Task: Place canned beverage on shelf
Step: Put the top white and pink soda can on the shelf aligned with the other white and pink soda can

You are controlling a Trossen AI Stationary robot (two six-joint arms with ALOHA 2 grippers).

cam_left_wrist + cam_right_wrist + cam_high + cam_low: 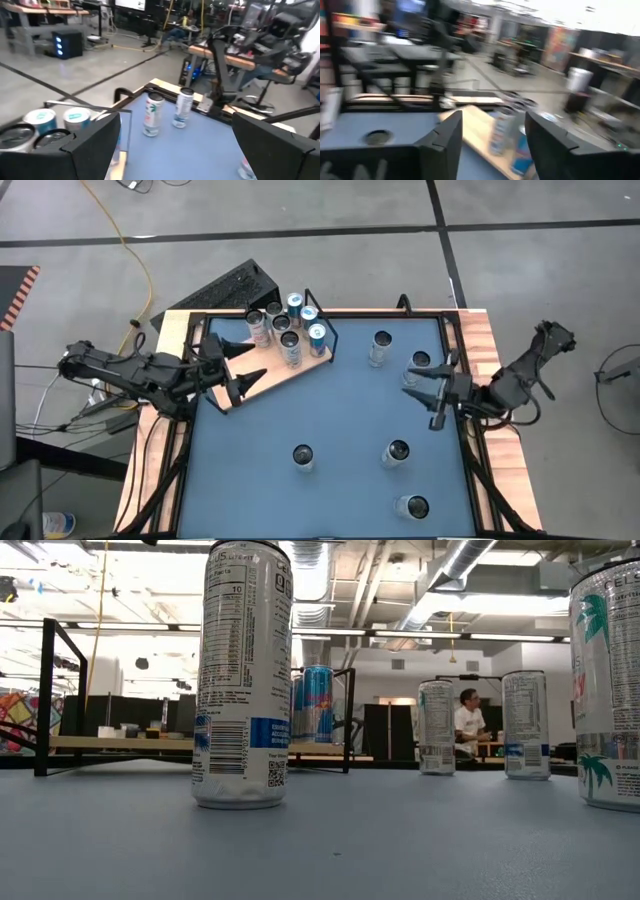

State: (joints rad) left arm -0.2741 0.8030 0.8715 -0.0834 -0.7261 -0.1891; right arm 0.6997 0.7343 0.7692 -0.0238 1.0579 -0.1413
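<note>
Risk ahead: right gripper hangs part-open and empty beside two cans; a careless reach topples one. Left gripper waits wide over the shelf.

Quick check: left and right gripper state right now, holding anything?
Left gripper: open, empty, hovering by the shelf.
Right gripper: fingers apart, holding nothing, next to a can at the table's right edge.

Left hand and right hand open, empty.
</note>
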